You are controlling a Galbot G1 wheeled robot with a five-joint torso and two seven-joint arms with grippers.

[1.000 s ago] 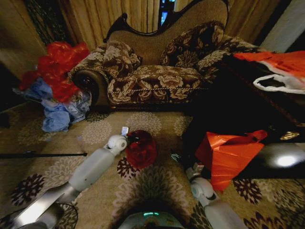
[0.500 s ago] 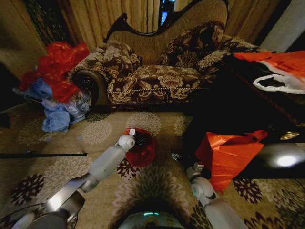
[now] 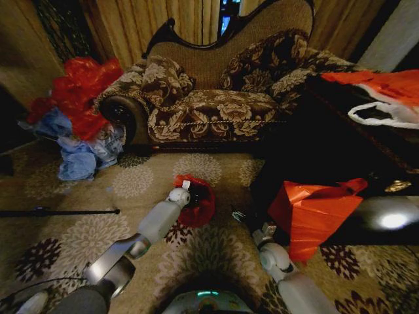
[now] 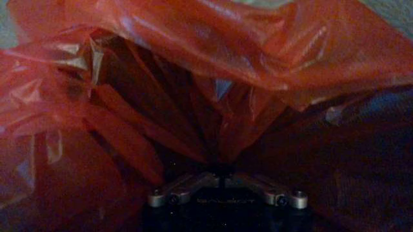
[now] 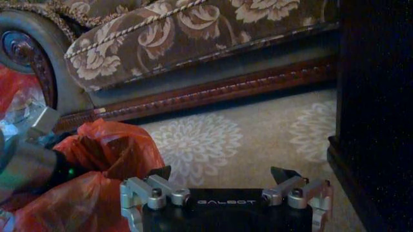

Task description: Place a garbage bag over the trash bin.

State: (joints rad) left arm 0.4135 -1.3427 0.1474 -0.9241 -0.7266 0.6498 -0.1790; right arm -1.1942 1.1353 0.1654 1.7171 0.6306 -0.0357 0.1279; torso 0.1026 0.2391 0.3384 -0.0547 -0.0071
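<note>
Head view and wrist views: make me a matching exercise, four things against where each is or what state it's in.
Things:
1. garbage bag
2. left gripper
3. right gripper
4. heap of red and blue bags

Places or states:
A. open, low over the carpet beside the bag
B. piled by the sofa's arm
C. draped over the bin on the carpet
D. pushed into the red plastic, shut on a fold

Pairs: 1-C, 2-D, 3-A, 4-B
</note>
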